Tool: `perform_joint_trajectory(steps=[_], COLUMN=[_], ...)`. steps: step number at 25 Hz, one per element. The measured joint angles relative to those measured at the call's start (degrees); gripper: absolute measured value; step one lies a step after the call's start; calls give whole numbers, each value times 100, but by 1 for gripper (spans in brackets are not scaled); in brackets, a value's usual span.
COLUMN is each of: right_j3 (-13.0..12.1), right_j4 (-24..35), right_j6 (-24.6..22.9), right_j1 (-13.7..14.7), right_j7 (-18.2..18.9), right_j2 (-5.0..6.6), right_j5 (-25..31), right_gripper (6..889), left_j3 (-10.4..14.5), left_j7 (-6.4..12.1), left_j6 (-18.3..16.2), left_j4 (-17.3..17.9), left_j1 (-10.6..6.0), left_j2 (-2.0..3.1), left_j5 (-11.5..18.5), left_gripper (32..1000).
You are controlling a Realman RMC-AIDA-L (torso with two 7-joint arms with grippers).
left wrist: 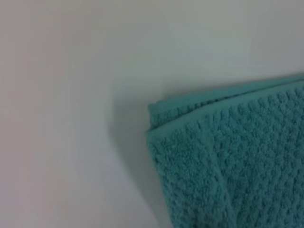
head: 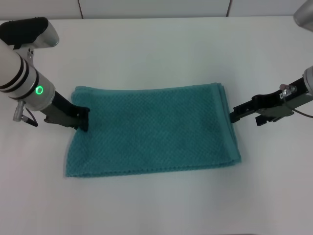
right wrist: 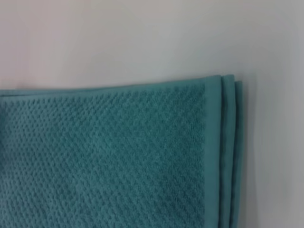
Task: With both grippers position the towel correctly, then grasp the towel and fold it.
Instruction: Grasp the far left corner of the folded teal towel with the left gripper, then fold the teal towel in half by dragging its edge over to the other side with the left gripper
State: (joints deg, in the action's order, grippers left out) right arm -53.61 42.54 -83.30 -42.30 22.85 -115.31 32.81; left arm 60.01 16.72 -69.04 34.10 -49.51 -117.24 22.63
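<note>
Both grippers at the towel's short edges — one at 9 o'clock, one at 3 o'clock.

You have the teal towel (head: 151,129) lying flat and already layered at the middle of the white table (head: 156,44), long side running across. Your left gripper (head: 83,119) touches its 9 o'clock edge, and your right gripper (head: 234,116) meets the 3 o'clock edge. I judge they sit opposite each other so you can square the cloth from both ends before any fold. Whether your left pair of claws is spread or closed on fabric, I cannot tell; its tips are too dark and small from the head camera. Your right pair is spread wide and holds no fabric. The wrist cameras show no claws at all, but they give you what the head view blurs — the left wrist shows a two-layer corner, the right wrist three stacked hems lying neatly aligned.
</note>
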Motion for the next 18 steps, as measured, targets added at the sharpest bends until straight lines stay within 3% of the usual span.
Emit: perform_joint_trajectory(steps=[7, 13, 18], right_j3=[0, 0, 0], right_j4=[0, 0, -1], right_j6=[6, 7, 7], right_j1=[-4, -6, 15], right_j7=[9, 10, 10], right_j2=[0, 0, 0], right_j5=[-2, -3, -3], right_gripper=[881, 881, 881], left_j3=[-8, -7, -6], left_j7=[30, 94, 124], left_j6=[-5, -4, -12], left_j4=[0, 12, 84], left_j1=[3, 10, 83], left_j2=[0, 7, 59], left_j5=[13, 14, -116], left_gripper=[86, 86, 86])
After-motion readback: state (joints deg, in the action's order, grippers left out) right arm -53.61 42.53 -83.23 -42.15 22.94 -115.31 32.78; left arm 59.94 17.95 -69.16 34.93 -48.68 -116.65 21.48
